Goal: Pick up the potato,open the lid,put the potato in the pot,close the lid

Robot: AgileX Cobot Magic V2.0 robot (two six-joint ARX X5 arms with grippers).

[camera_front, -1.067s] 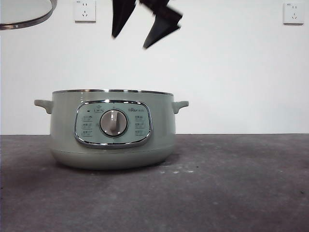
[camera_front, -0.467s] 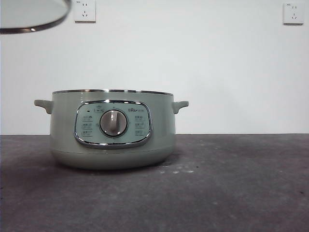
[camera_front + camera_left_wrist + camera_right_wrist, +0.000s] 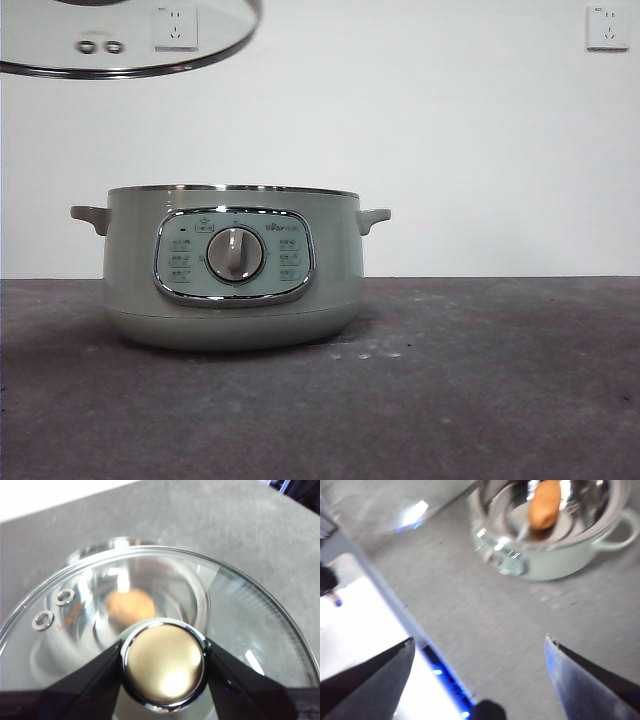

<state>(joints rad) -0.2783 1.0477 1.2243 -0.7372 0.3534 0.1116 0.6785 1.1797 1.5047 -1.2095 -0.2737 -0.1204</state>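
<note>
Now, in the front view the lid (image 3: 125, 40) hangs in the air at the top left corner, above and partly to one side of the pot (image 3: 230, 265), with clear space between its steel rim and the pot's open mouth. The pot stands on the dark table (image 3: 480, 400), its dial facing the camera. Neither gripper shows here.

In the left wrist view the left gripper (image 3: 162, 662) has both jaws clamped against the lid's knob (image 3: 164, 662), one on each side, which is why the lid stays aloft. Through the glass the potato (image 3: 131, 606) shows as an orange blur lying inside the pot below, so the lid is held roughly over it, presumably ready to be lowered.

In the right wrist view the right gripper (image 3: 480, 655) has its jaws spread wide with nothing between them, well clear of the pot (image 3: 555, 555). The potato (image 3: 544, 510) rests on the shiny inner floor. Judging from this, only closing the lid remains
</note>
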